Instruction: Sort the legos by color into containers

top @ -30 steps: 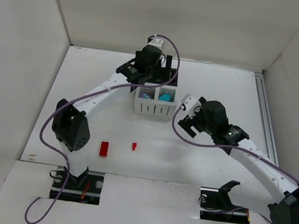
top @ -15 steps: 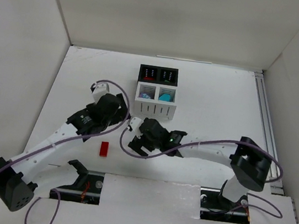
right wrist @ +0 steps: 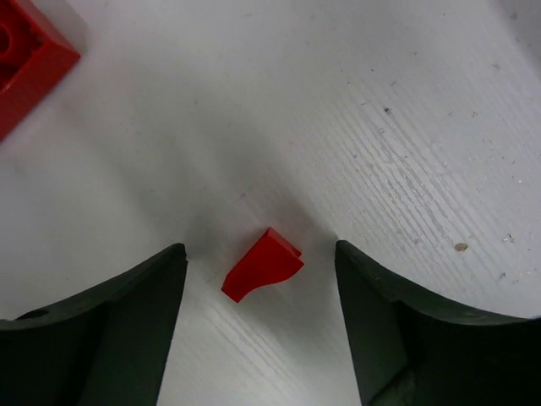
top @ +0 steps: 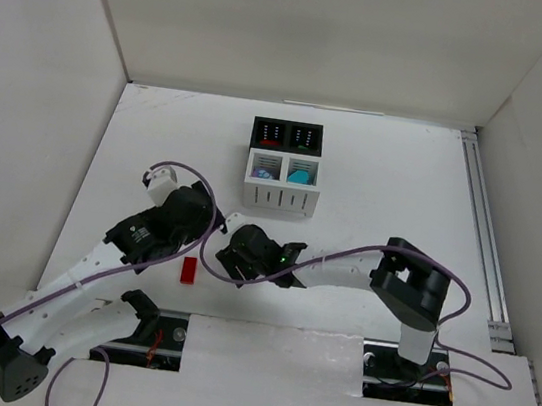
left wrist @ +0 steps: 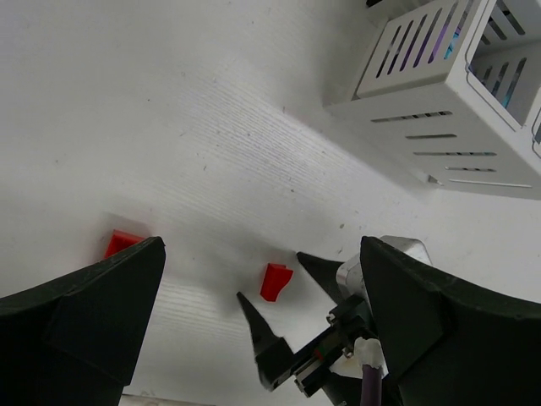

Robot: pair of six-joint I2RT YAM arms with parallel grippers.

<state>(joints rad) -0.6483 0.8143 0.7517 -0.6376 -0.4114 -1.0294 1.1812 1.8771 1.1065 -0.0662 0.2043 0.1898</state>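
A small red wedge lego point(right wrist: 262, 264) lies on the table between the open fingers of my right gripper point(right wrist: 259, 249), which stands low around it without touching it. In the top view the right gripper point(top: 239, 259) hides this piece. It also shows in the left wrist view point(left wrist: 275, 281). A flat red lego point(top: 189, 271) lies just to its left, also seen in the right wrist view point(right wrist: 25, 51). My left gripper point(top: 195, 238) is open and empty above both pieces. The containers point(top: 280, 196) hold a purple piece point(top: 265, 173) and a cyan piece point(top: 300, 177) in the white compartments.
The two black compartments point(top: 289, 135) are at the back of the bin block. Enclosure walls point(top: 19, 127) stand on the left, back and right, with a rail point(top: 480, 222) on the right. The purple cables point(top: 344, 259) loop over the table by both arms.
The left arm has drawn back from the containers to the front left. The right arm has swung left and come down around the small red lego, both jaws open.
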